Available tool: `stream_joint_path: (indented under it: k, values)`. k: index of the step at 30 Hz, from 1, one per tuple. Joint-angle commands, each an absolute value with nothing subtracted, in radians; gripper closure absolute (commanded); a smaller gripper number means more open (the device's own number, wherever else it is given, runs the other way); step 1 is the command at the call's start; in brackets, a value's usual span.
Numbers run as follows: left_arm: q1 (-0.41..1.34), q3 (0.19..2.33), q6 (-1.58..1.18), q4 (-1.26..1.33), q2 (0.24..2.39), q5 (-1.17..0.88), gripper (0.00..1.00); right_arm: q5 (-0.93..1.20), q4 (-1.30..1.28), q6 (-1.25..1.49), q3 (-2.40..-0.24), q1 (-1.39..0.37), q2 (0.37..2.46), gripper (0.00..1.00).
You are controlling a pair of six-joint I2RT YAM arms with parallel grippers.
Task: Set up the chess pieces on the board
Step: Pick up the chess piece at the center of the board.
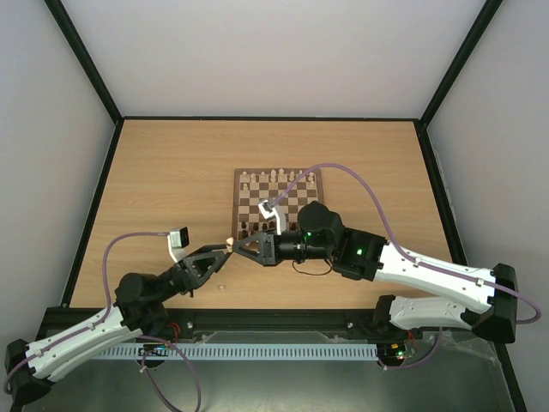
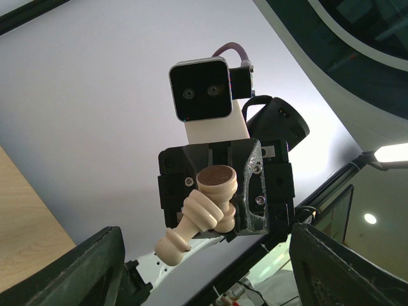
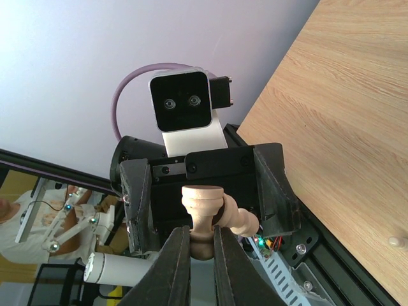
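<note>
The job looks partly done. Beyond the right pincer, a row of pale pieces stands along the far edge of the board. I cannot count them, and the right arm hides much of the board's near half.

The right pincer is clamped on 2 pale chess pieces, its fingers pinching them, and holds them in the air just off the board's near-left corner. The left pincer faces it nose to nose with jaws spread wide. They flank those pieces and grip nothing, so this reads as a hand-over not yet made.

1 loose piece lies on the table, just on the near side of the left pincer. At least 3 pieces are therefore left to place, and probably more.

The table is flat, light wood-grain laminate. Plain pale walls close it in behind and on both sides of the pincers, with black frame posts running up the corners.
</note>
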State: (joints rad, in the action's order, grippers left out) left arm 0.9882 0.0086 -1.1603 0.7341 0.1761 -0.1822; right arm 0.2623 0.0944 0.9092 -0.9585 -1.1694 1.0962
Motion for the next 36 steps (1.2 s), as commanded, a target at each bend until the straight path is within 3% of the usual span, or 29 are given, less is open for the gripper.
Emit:
stream_joint_path:
  k: [1,11,26,36]
  values:
    - [0.995,-0.029,-1.155,0.778,0.16,-0.173,0.28,0.279,0.138,0.915,-0.989,-1.164,1.106,0.93]
    - [0.996,-0.03,-1.16,0.765,0.142,-0.174,0.38,0.257,0.136,0.907,-0.977,-1.164,1.107,0.93]
    - [0.996,-0.032,-1.164,0.752,0.132,-0.172,0.41,0.232,0.137,0.91,-0.937,-1.145,1.086,0.93]
    - [0.995,-0.032,-1.164,0.744,0.141,-0.167,0.52,0.23,0.144,0.913,-0.929,-1.144,1.081,0.93]
